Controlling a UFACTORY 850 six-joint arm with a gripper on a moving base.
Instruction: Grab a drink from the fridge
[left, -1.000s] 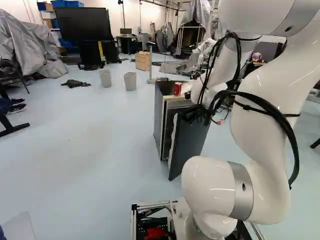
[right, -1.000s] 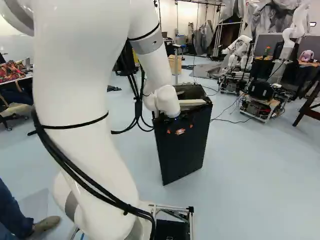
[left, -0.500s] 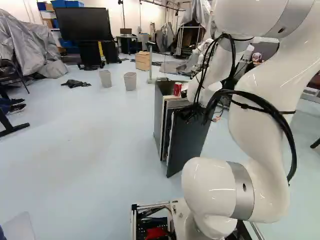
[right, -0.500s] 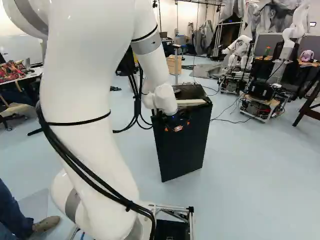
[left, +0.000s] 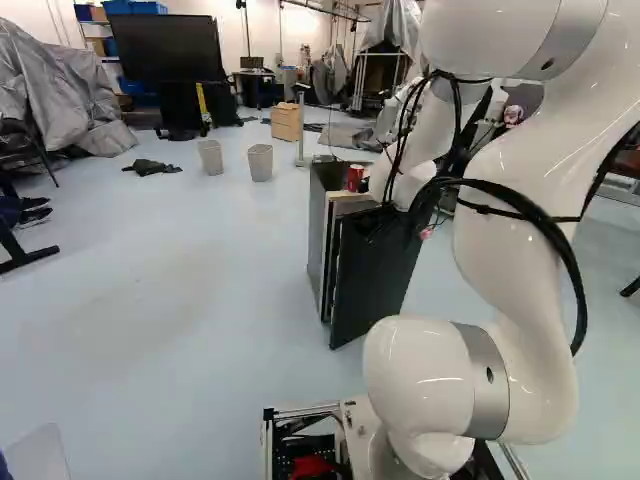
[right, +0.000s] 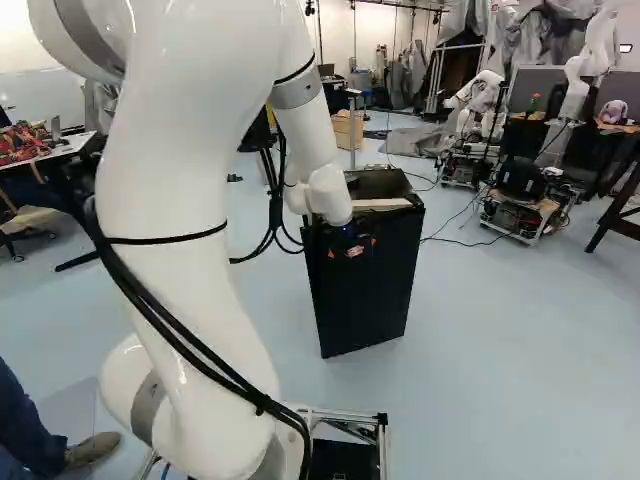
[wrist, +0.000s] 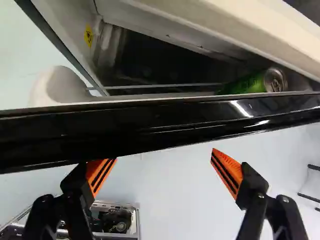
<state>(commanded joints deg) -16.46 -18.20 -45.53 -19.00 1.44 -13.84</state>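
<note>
Fingers spread, a gripper (wrist: 163, 155) is apparently pushing a fridge door (right: 365, 290) closed, center of the right base view, the next push needing to shut it with the green can (wrist: 250, 84) inside.

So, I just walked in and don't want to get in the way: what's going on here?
The white arm is at the fridge, its gripper open and empty by the edge of the partly open door. A green can shows inside, beyond that door, and a red can stands on top of the fridge. It seems to be busy with the door, with no drink in its grip.
</note>
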